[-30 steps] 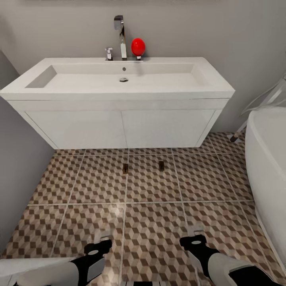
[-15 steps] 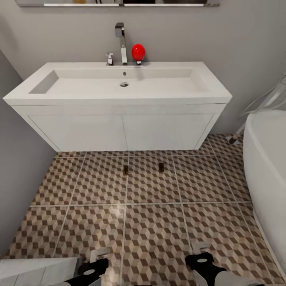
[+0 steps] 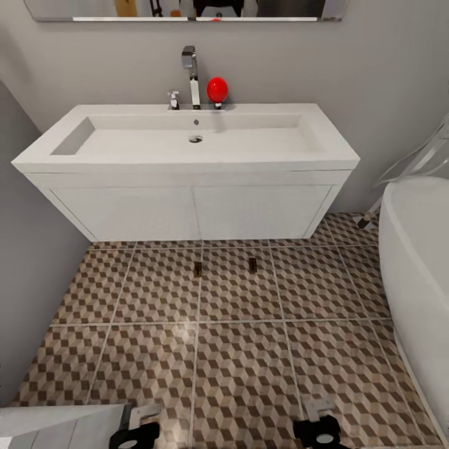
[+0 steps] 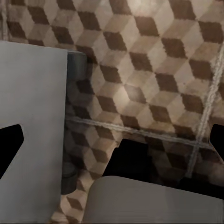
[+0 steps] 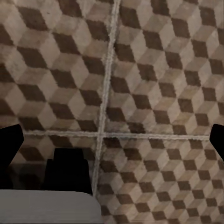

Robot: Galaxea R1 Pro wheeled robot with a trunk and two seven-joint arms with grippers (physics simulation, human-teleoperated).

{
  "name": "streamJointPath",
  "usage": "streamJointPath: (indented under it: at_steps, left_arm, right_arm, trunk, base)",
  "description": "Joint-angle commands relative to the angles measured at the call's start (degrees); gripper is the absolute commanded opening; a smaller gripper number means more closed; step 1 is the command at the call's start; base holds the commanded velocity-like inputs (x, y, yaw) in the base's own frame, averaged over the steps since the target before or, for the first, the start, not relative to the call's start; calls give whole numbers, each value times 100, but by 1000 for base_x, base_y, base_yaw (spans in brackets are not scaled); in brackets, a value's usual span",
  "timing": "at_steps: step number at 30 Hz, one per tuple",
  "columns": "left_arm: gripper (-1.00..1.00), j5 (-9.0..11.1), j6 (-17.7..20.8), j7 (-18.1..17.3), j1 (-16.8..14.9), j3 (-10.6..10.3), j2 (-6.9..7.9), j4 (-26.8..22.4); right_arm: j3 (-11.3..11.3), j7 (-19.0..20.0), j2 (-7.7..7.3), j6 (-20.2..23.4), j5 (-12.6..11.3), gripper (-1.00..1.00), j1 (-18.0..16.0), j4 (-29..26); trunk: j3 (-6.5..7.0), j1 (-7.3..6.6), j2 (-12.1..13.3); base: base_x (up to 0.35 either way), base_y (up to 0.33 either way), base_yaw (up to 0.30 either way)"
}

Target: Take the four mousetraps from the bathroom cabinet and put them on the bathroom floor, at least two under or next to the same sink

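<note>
Two small dark mousetraps (image 3: pixel 197 269) (image 3: pixel 252 264) lie on the cube-patterned bathroom floor (image 3: pixel 237 349), just in front of the white sink (image 3: pixel 187 146) and its two-panel vanity. At the lower edge of the head view, my left gripper (image 3: pixel 140 419) and right gripper (image 3: pixel 317 415) hang low over the tiles, well short of the traps. In the left wrist view the left gripper (image 4: pixel 112 144) is open over tiles and the edge of a white piece of furniture. The right gripper (image 5: pixel 112 140) is open too, with nothing between its fingers. The cabinet is out of view.
A white bathtub (image 3: pixel 418 274) curves along the right side. A grey wall (image 3: pixel 31 268) closes off the left. A chrome faucet (image 3: pixel 190 72) and a red ball-shaped object (image 3: pixel 217 89) stand at the back of the basin, under a mirror (image 3: pixel 187 9).
The head camera has moved, so the sink sits lower in the picture and the mirror has come into sight. Both arms have slipped toward the bottom edge. The two mousetraps lie where they were.
</note>
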Motion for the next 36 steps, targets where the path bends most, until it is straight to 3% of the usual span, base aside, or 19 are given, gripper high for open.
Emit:
streamJointPath:
  at_steps: [1, 12, 36]
  left_arm:
    - [100, 0, 0, 5, 29, -1, 11, -2]
    - [100, 2, -8, 11, 244, -1, 89, 34]
    - [100, 2, 1, 36, 371, -1, 106, 52]
  right_arm:
    - [0, 0, -4, -27, -15, 100, 33, 4]
    - [7, 1, 1, -87, 22, 100, 456, -18]
    - [11, 1, 31, -75, 17, 100, 545, 0]
  trunk:
    - [19, -23, 42]
    - [216, -264, 483]
    - [647, -791, 1445]
  base:
    - [0, 0, 0]
    - [0, 0, 0]
    - [0, 0, 0]
